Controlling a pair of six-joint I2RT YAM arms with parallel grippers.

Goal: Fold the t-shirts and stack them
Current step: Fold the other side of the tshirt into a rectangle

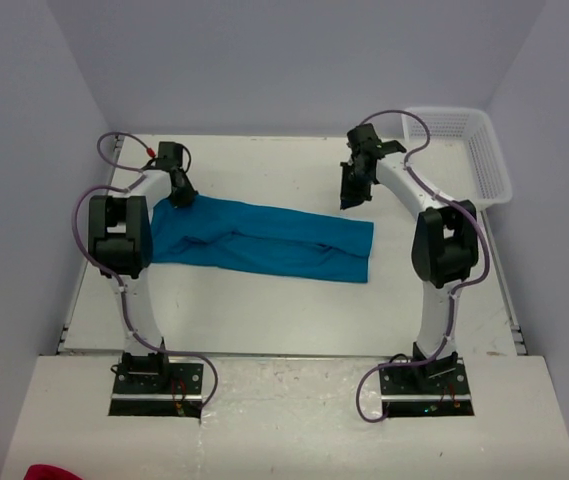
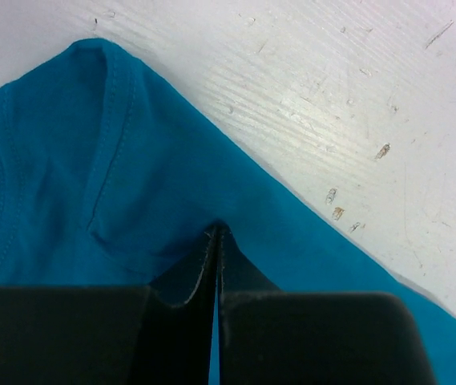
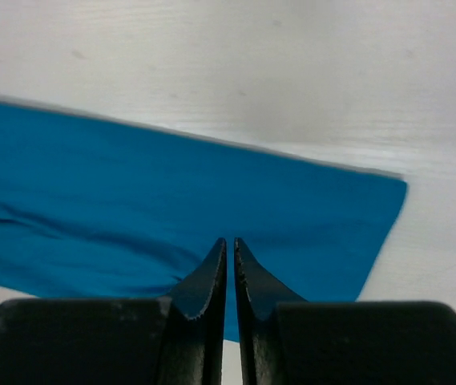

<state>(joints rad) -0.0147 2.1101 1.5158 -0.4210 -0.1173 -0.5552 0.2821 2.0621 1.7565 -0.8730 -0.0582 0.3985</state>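
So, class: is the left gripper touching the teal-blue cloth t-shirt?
Touching. In the left wrist view the left gripper has its fingertips closed together on a fold of the teal-blue cloth t-shirt, with fabric bunched up against both tips.

Lab cell, white-walled table (image 1: 294, 310), bolted arms

A folded t-shirt (image 1: 264, 243) lies across the middle of the table (image 1: 264, 320), running left to right. A basket (image 1: 474, 150) sits at the table's upper right corner, well apart from the shirt.
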